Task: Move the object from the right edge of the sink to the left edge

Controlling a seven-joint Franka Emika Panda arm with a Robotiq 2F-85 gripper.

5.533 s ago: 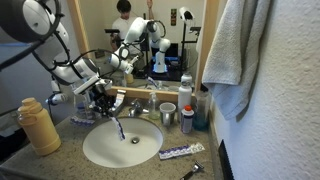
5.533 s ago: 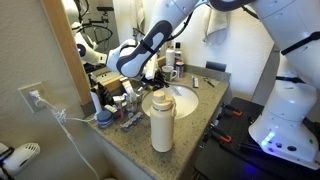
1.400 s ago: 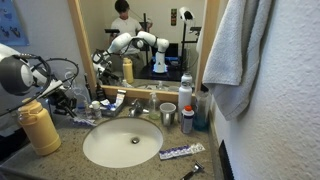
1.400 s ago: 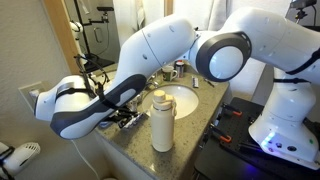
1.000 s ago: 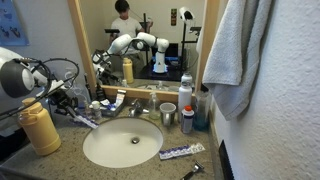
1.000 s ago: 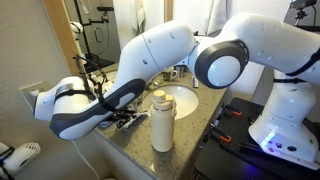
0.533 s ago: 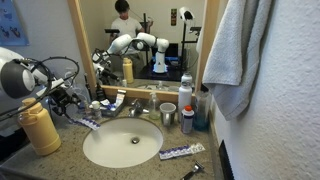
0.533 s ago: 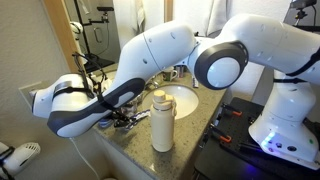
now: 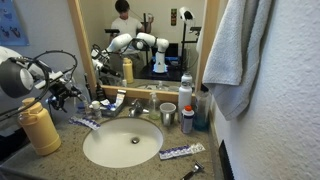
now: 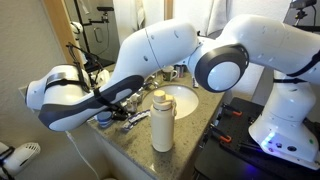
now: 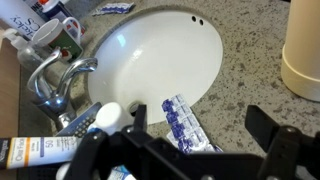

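The object, a flat purple-and-white packet, lies on the granite at the left edge of the sink. In the wrist view it rests just off the rim of the round white sink, and in an exterior view the basin is right beside it. My gripper hovers well above the packet, open, with a dark finger standing on either side and not touching it. An exterior view shows the gripper above the counter's left side.
A near-identical packet lies at the sink's right edge. A tall cream bottle stands at the front left, close to the arm. The faucet, a cup, tubes and bottles crowd the back of the counter below the mirror.
The jaws have opened and let go of the packet, which now lies on the counter left of the sink. The gripper is now above it.
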